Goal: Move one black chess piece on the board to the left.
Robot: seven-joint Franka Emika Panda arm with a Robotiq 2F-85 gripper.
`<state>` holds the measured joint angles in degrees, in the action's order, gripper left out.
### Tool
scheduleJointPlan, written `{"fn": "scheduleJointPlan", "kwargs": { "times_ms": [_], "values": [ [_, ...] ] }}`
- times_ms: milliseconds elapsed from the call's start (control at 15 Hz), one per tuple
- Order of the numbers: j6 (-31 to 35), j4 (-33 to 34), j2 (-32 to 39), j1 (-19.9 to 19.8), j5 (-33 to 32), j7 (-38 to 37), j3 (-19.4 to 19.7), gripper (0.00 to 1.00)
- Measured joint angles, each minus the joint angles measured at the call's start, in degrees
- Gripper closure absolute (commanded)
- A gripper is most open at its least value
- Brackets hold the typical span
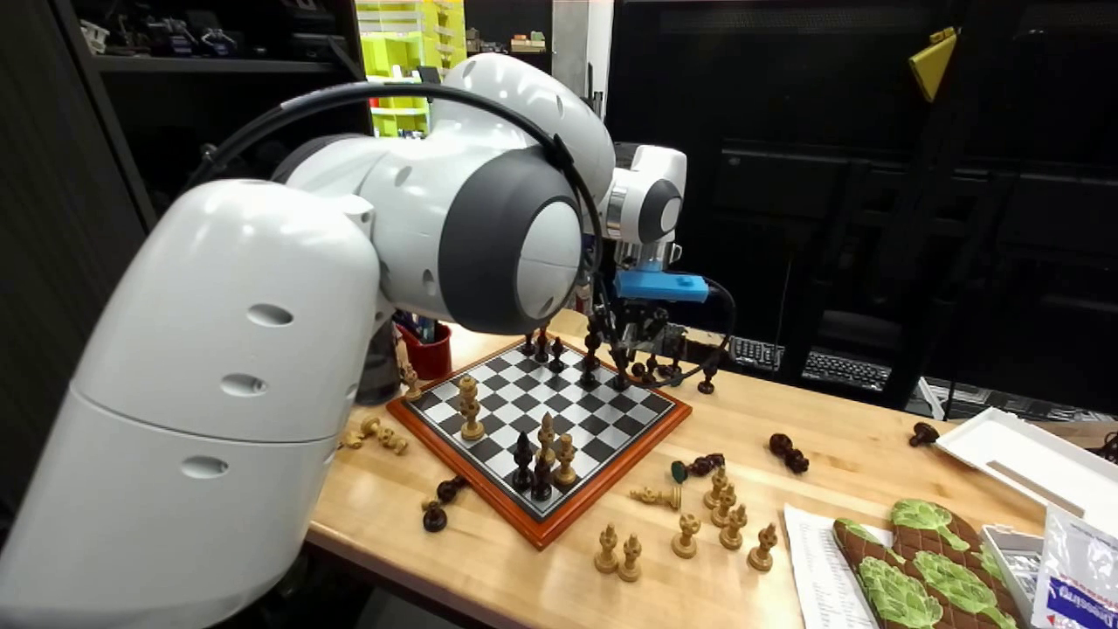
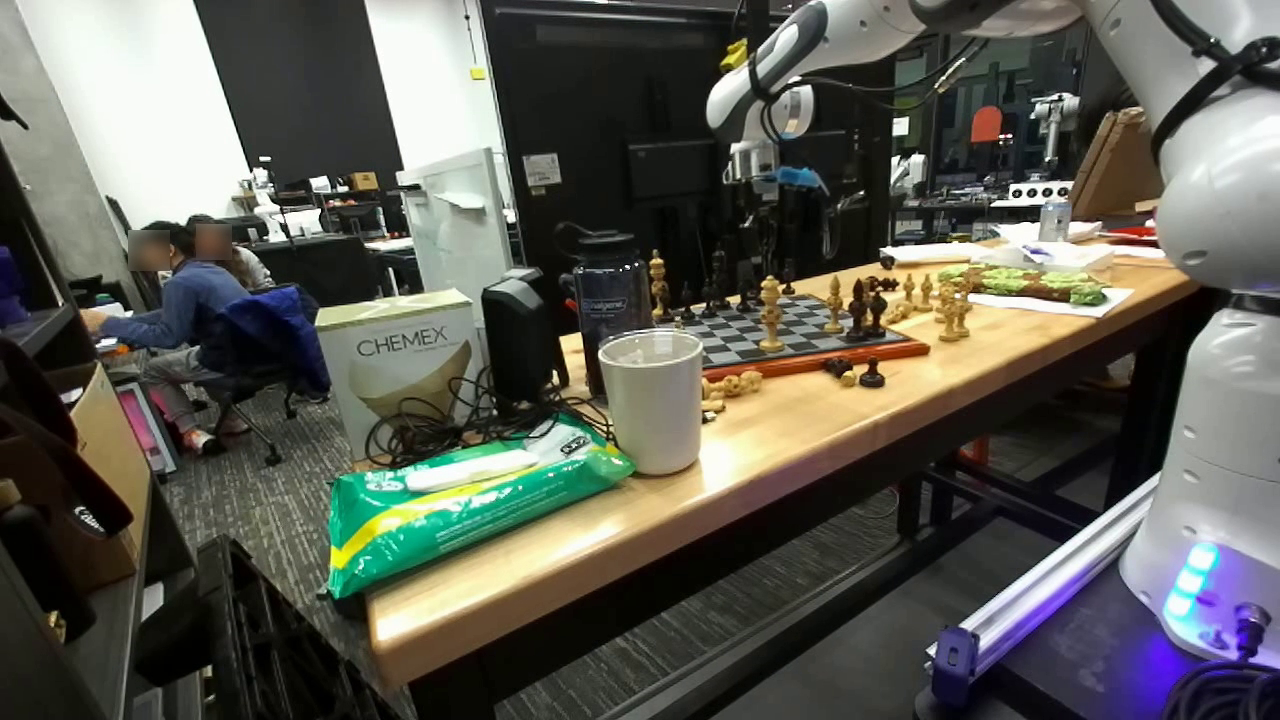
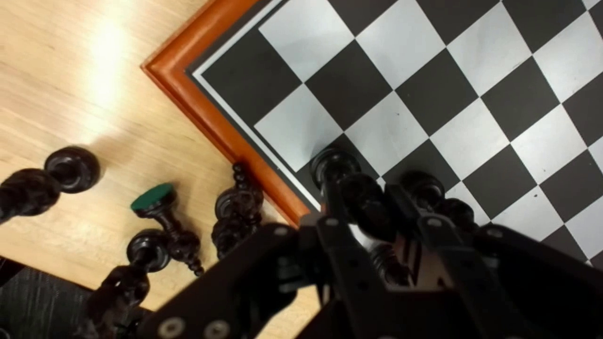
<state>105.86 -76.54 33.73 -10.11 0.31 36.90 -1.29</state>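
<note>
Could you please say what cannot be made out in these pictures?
Whether the pincer grips the black chess piece between its fingers: they partly cover it, wrist view.
The board: in an exterior view, the white mug hides its left end.
The leftmost piece: cut off by the wrist view's left edge.
Print on the paper sheet: too small in an exterior view.

Glossy wooden board border, smooth wood table, shiny black pieces; hand apparently matt
</note>
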Motion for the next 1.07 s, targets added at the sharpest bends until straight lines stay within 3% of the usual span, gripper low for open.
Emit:
{"fn": "scheduleJointPlan", "kwargs": {
  "times_ms": [1067],
  "values": [
    [0.83, -0.02, 0.02, -0.44, 1.8, 0.73, -0.01, 0.93]
  ]
}}
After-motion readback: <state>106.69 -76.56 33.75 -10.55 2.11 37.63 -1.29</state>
